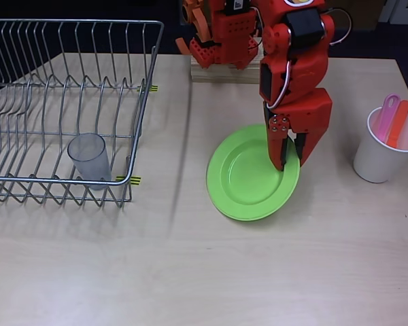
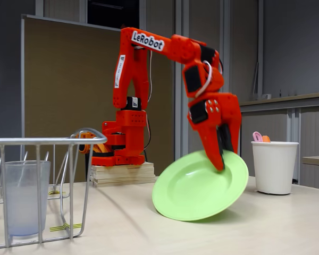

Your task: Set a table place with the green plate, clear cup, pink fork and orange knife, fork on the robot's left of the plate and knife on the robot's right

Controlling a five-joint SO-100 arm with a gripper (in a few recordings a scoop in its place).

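On the pale wooden table (image 1: 272, 272), you see the scene ordered by size. At left in the overhead view stands a large wire dish rack (image 1: 61, 102) of bare metal rods; its front corner shows at the left edge of the fixed view (image 2: 69, 143). Behind the table's middle, the orange-red jointed robot arm (image 1: 292, 61) rises from a stack of wooden blocks (image 2: 122, 174) and reaches forward and down.

Its two-finger gripper (image 1: 287, 157) is pinched on the right-hand rim of the round lime-green plastic plate (image 1: 248, 178); one finger lies over the rim and the other under it. You can see in the fixed view that the gripper (image 2: 222, 162) holds that edge raised, so the plate (image 2: 194, 191) stands steeply tilted with its lower left edge on the table.

To the right, well apart from the plate, an opaque white paper cup (image 1: 381, 159) stands upright. It contains the pink plastic fork (image 1: 386, 112) with its looped end up, and just beside it the slim orange-red plastic knife (image 1: 398, 122); only their upper ends show above the cup's rim.

The small translucent greyish plastic tumbler (image 1: 90, 156) stands inside the rack near its front right corner, upright in the fixed view (image 2: 24, 196).
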